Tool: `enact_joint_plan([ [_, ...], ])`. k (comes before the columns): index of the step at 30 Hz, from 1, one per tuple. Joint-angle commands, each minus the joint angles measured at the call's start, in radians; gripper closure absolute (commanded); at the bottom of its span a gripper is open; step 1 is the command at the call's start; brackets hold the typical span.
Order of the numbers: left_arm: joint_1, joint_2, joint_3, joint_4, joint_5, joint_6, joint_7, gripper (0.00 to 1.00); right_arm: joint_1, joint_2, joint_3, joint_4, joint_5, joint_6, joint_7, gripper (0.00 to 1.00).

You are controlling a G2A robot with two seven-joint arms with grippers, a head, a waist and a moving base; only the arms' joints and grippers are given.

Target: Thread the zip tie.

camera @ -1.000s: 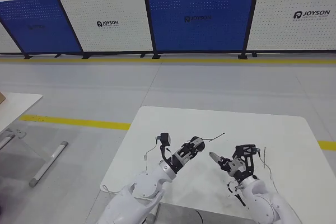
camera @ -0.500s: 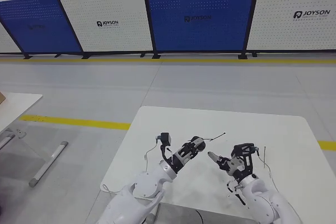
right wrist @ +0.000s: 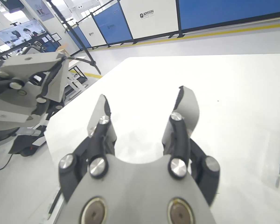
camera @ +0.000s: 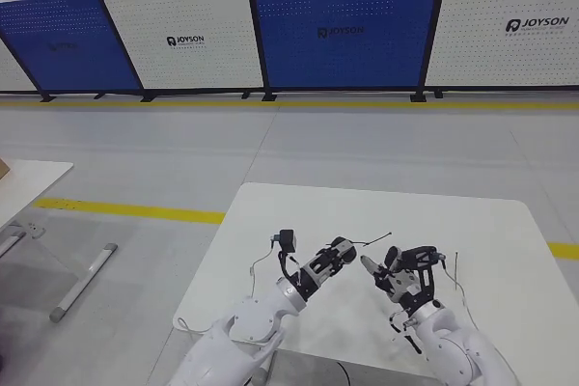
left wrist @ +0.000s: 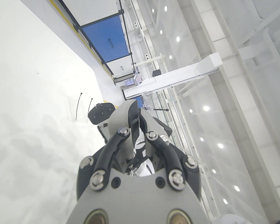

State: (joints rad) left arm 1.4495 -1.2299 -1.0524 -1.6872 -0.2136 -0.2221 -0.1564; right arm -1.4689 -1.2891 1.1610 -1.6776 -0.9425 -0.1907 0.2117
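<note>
White rectangular table (camera: 415, 207) with a smooth matt top, on a pale grey floor crossed by a yellow line (camera: 125, 207). Behind it runs a row of flat partition panels (camera: 343, 43), alternately blue and white, in black frames.

Two arms, each ending in one two-fingered gripper. The fingers are curved light-grey shells lined with black pads and are driven by black links pinned with round silver screws.

Left gripper (camera: 340, 251): fingers pressed together, pinching one zip tie (camera: 369, 237) — a thin, black, flexible plastic strip. It is held above the table, and its free length juts past the fingertips toward the table's middle. In the left wrist view the strip (left wrist: 156, 109) emerges as a fine straight line with a small knob at its end.

Right gripper (right wrist: 143, 93): fingers spread wide apart, nothing between them. It hangs above the table just beside the left gripper, near the held strip but apart from it.

Two loose zip ties (left wrist: 77, 107) and (left wrist: 90, 105) lie flat on the table beyond the right gripper, side by side and slightly bowed, each with a small square head. That makes three zip ties in all — one held, two lying.
</note>
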Motion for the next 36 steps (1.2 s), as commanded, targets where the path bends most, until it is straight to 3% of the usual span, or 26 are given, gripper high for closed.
enact_joint_plan([
  [1,-0.001,-0.001,0.004,0.0,0.009,0.002,0.001,1.0,0.001,0.0,-0.003,-0.002,0.001,-0.002,-0.001,0.83],
  [4,-0.003,-0.002,0.007,0.004,0.014,0.003,0.004,1.0,0.001,0.0,-0.005,-0.004,0.005,-0.004,-0.005,0.87],
  [9,-0.006,-0.003,0.01,0.01,0.022,0.007,0.004,1.0,0.0,0.0,-0.01,-0.01,0.005,-0.013,-0.004,0.85],
  [13,-0.006,-0.004,0.01,0.012,0.024,0.006,0.007,1.0,-0.001,0.001,-0.017,-0.013,0.001,-0.019,0.0,0.75],
  [17,-0.007,-0.004,0.011,0.015,0.028,0.004,0.008,1.0,-0.004,0.001,-0.018,-0.02,-0.003,-0.017,-0.003,0.72],
  [31,-0.01,-0.005,0.015,0.026,0.055,0.018,-0.002,1.0,-0.01,0.003,-0.022,-0.036,-0.009,-0.018,-0.016,0.71],
  [36,-0.011,-0.005,0.018,0.026,0.066,0.029,-0.014,1.0,-0.013,0.004,-0.022,-0.041,-0.01,-0.016,-0.02,0.75],
])
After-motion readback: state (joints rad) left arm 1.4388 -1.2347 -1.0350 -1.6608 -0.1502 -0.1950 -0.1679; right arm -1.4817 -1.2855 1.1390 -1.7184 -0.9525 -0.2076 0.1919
